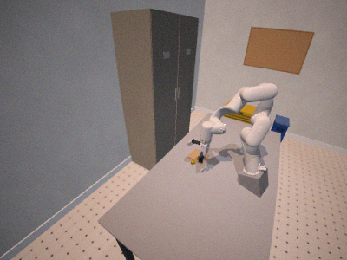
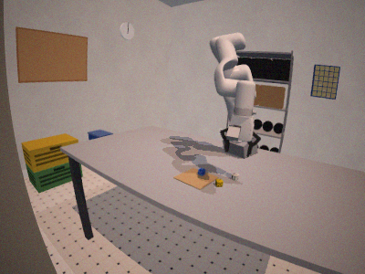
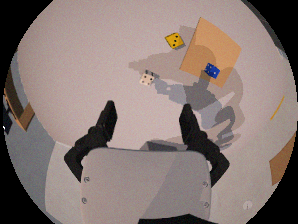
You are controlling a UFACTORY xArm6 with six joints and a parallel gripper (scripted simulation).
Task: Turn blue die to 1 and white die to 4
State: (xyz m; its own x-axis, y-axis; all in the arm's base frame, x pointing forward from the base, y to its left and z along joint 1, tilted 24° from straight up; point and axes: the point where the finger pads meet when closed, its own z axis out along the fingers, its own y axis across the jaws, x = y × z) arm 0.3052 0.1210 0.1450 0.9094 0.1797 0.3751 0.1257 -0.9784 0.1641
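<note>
My gripper (image 1: 198, 150) (image 2: 238, 152) (image 3: 148, 110) is open and empty, raised above the table. In the wrist view, the white die (image 3: 147, 78) (image 2: 234, 176) (image 1: 202, 170) lies on the bare table, off the mat, beyond the fingertips; its upper face shows several pips. The blue die (image 3: 212, 70) (image 2: 201, 172) sits on the orange-tan mat (image 3: 205, 37) (image 2: 189, 178), near one edge; its pips are too small to read surely. The yellow die (image 3: 174, 40) (image 2: 219, 183) (image 1: 193, 162) lies on the table beside the mat, with what looks like three pips up.
The grey table (image 1: 182, 208) (image 2: 137, 160) carries the arm's base block (image 1: 253, 182). The arm's shadow falls across the mat and near the dice. A tall cabinet (image 1: 165, 87) stands beyond the table's long edge. Yellow and green crates (image 2: 50, 148) stand on the floor.
</note>
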